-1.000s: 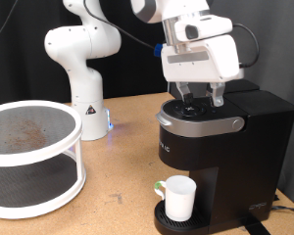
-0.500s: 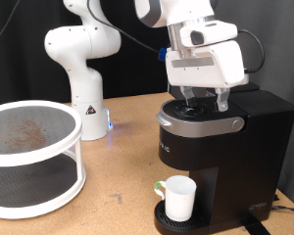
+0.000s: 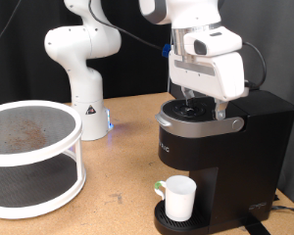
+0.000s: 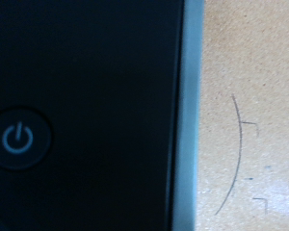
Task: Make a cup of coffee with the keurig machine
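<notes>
The black keurig machine (image 3: 225,157) stands at the exterior view's right on the wooden table. The small white cup (image 3: 178,198) sits upright on its round drip base, under the head. My gripper (image 3: 204,108) hangs just above the machine's silver-rimmed head, fingers apart and empty, with the fingertips (image 3: 222,110) close to the top. The wrist view shows the machine's black top (image 4: 87,77) very close, with a blue-lit power button (image 4: 19,140) and the table (image 4: 250,115) beside it. No fingers show in the wrist view.
A white two-tier round rack (image 3: 29,157) with mesh shelves stands at the exterior view's left. The white robot base (image 3: 83,69) rises at the back. Bare table lies between the rack and the machine.
My gripper has shifted toward the exterior view's right and slightly down over the machine's head. The cup and machine have not moved.
</notes>
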